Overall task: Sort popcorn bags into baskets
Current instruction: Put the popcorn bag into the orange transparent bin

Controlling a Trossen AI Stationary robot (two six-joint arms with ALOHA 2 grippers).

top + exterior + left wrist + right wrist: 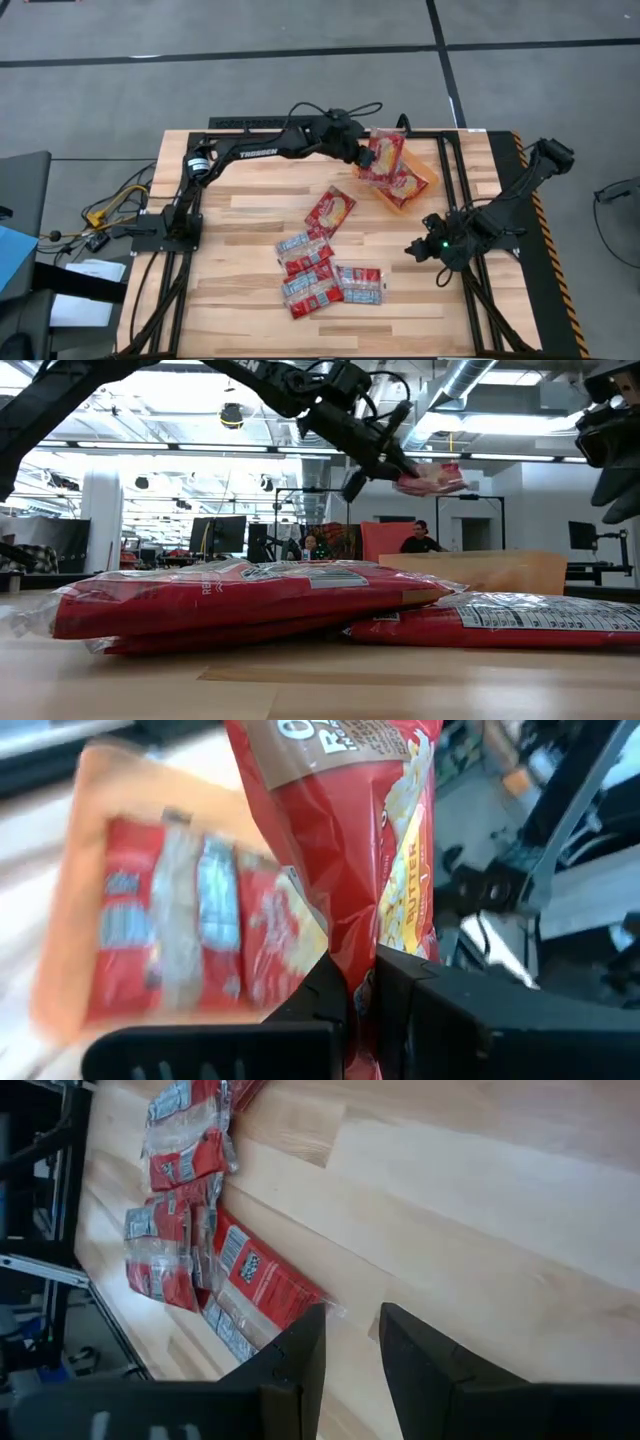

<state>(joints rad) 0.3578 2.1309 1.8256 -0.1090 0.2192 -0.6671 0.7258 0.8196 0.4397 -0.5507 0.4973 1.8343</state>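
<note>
The held popcorn bag [385,152] hangs clamped in the left gripper [362,155], raised above the orange basket [432,165] at the far right part of the counter [250,205]. In the left wrist view the jaws are pinched tight on the bag's crumpled lower edge [362,982], with almost no gap between them, and the red packet with its popcorn print and the word "BUTTER" rises away from the fingers [330,985]. Beside it in that view the basket [75,900] shows a packet lying flat inside [185,920]. From the low view the bag [432,478] is held in the air, clear of the basket's wall [500,572].

In the basket at least 1 more bag [403,182] lies beneath the held one. On the open counter, a single bag [330,211] lies at a slant near the middle, and closer to the near edge a loose cluster of about 5 bags [325,276] lies overlapping and touching.

The right gripper [418,248] waits low over the counter's right side, well apart from the basket and just right of the cluster. Its jaws stand a little apart and hold nothing; the right wrist view shows bare wood between the fingers [300,1355] and the cluster of bags [190,1210] beyond them.

Across the room in the low view, 2 people [415,538] sit behind the counter.
</note>
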